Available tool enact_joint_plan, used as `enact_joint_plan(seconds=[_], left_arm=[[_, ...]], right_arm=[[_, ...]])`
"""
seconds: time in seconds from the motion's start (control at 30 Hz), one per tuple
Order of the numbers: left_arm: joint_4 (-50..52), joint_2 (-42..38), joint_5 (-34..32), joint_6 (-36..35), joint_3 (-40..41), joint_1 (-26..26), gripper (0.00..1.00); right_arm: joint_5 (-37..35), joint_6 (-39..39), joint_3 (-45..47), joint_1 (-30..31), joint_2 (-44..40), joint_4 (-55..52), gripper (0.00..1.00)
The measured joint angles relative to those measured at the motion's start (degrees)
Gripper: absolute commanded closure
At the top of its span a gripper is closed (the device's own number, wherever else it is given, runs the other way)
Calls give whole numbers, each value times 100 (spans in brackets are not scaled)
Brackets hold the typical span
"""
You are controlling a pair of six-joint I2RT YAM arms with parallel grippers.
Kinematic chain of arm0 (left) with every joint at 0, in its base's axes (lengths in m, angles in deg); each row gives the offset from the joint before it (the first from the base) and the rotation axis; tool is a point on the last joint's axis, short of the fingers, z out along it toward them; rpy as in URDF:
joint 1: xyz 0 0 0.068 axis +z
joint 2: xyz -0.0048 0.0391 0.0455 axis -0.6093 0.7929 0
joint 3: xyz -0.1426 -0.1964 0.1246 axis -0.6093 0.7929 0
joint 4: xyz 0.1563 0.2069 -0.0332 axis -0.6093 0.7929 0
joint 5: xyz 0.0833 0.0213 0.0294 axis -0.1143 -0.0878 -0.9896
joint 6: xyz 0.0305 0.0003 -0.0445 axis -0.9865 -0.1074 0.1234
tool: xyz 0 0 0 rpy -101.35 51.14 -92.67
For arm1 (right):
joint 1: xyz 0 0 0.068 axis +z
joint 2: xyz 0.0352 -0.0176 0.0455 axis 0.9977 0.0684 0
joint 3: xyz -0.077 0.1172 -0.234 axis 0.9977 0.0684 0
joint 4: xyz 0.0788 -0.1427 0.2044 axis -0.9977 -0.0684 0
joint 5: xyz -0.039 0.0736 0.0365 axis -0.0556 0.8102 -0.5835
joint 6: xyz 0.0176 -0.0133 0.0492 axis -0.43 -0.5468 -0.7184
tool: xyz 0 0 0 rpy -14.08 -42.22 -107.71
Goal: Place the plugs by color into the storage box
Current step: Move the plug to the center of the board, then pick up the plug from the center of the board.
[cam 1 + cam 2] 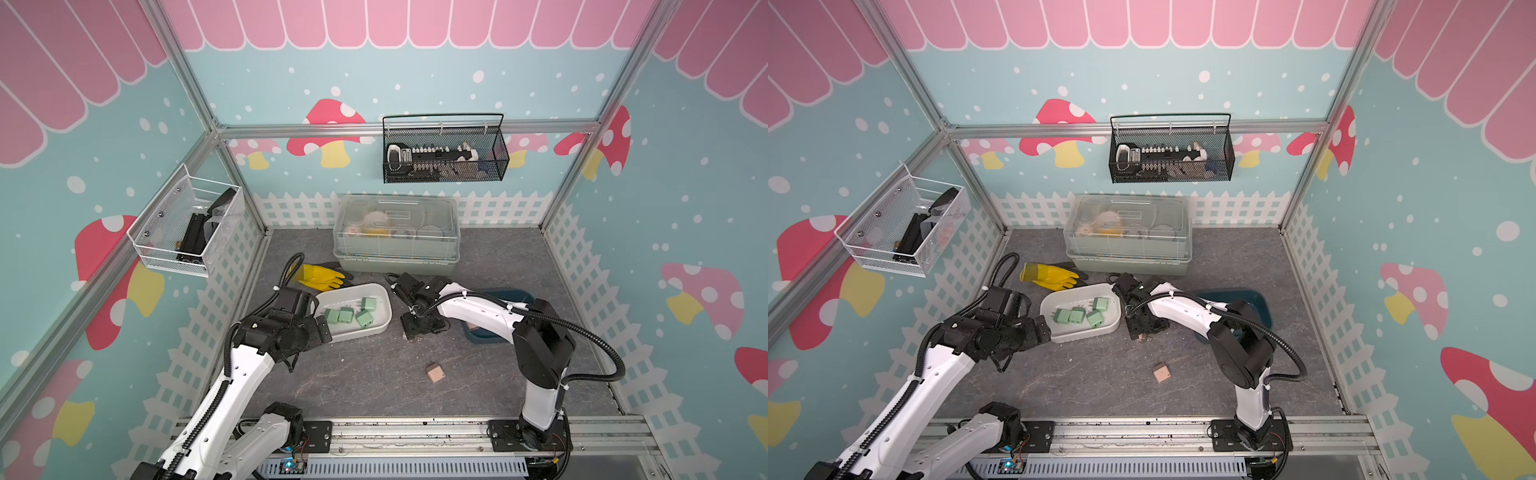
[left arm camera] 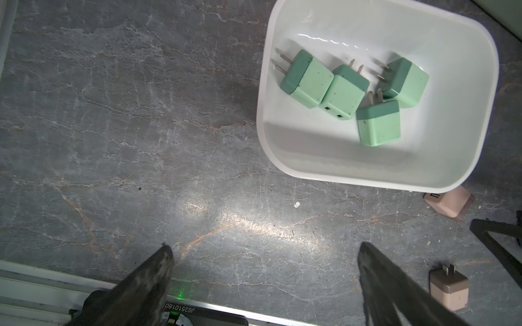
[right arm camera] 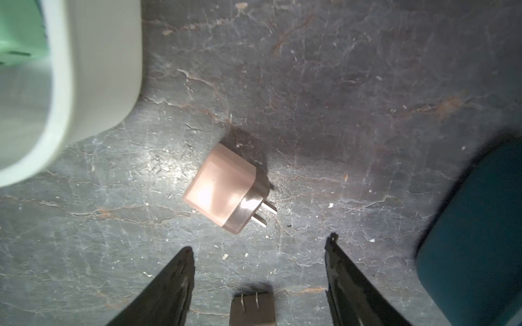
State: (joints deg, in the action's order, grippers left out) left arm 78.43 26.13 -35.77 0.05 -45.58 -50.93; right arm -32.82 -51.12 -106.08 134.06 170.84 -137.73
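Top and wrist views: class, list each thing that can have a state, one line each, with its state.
left tool, open, empty
right tool, open, empty
white tub, holds four green plugs
pink plug beside the white tub, loose on the table
front pink plug, loose on the table
teal tub, contents mostly hidden by the right arm
clear box, lid shut
yellow glove, lying on the table

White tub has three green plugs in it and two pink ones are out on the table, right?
Not quite. The white tub has four green plugs in it, not three; the left wrist view shows all four. The two pink plugs are indeed out on the table.
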Motion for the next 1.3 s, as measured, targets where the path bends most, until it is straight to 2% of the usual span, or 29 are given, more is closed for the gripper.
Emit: enact_joint_plan(seconds=[0.27, 0.63, 0.8, 0.93, 1.07, 1.1, 1.2, 1.3], left_arm=[[48, 260, -66, 149, -317, 57, 1], [76, 293, -118, 866, -415, 57, 2], [-28, 387, -146, 1040, -374, 57, 2], [-70, 474, -181, 1073, -374, 57, 1], [-116, 588, -179, 1073, -374, 57, 1], [-136, 614, -179, 1073, -374, 57, 2], [-186, 684, -177, 1073, -376, 57, 1], [-203, 761, -177, 1067, -382, 57, 2]], right_arm=[[282, 1165, -452, 0, 728, 26, 32], [514, 2011, -330, 0, 754, 125, 33], [599, 2151, -162, 0, 796, 269, 39], [664, 2214, -160, 0, 852, 402, 49], [743, 2234, -160, 0, 866, 452, 53], [758, 2229, -160, 0, 868, 457, 50], [765, 2214, -160, 0, 872, 479, 32], [758, 2199, -160, 0, 876, 501, 30]])
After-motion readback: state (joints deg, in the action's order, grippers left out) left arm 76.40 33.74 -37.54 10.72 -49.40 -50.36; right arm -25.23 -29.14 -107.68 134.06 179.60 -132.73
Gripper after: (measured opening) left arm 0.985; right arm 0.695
